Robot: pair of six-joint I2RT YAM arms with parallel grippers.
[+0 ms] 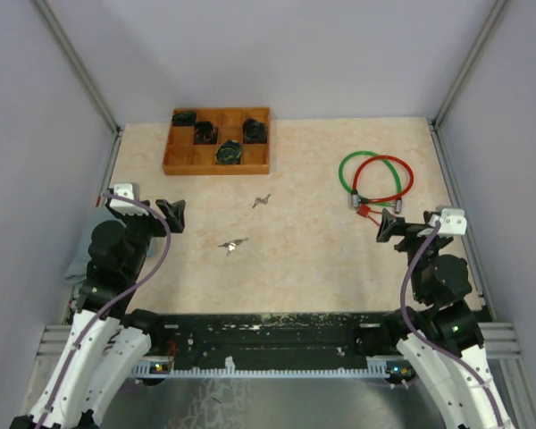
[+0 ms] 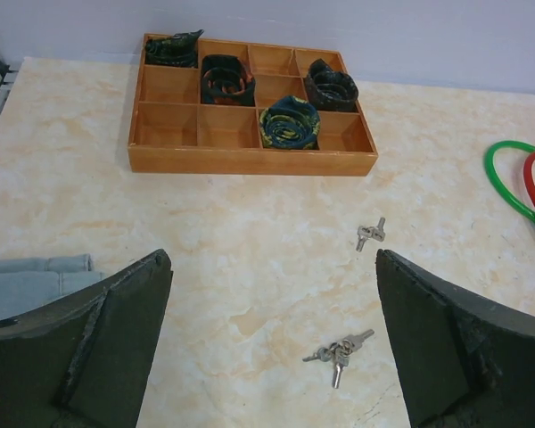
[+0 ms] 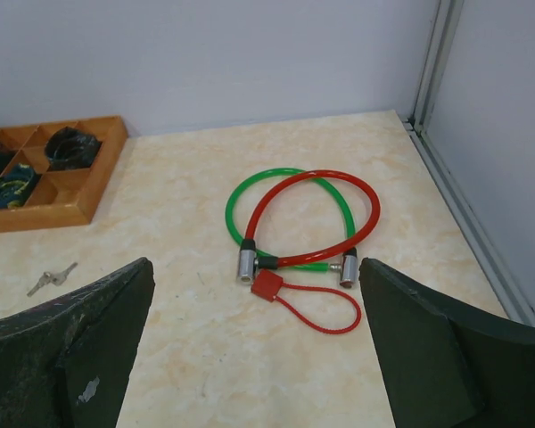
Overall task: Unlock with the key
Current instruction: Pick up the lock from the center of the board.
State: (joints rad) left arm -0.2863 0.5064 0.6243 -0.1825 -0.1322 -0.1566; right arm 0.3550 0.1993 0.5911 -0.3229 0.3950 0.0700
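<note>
Where the marbled surface [image 1: 313, 259] lies bare near its middle, a bunch of keys [image 1: 233, 244] rests flat, with a second, smaller set of keys [image 1: 262, 201] a little farther back, the two apart from each other. Well off to the right, a green cable lock [image 1: 342, 170] and a red cable lock [image 1: 409, 174] lie as overlapping loops, and a small red lock [image 3: 267, 283] with a thin red loop lies just in front of them. At the back left sits a wooden tray [image 1: 216, 168] with dark rolled items [image 2: 288, 123] in four compartments. The left tool [image 2: 272, 259] and the right tool [image 3: 255, 263] both hang spread wide – pinching nothing – each over its own side.
</note>
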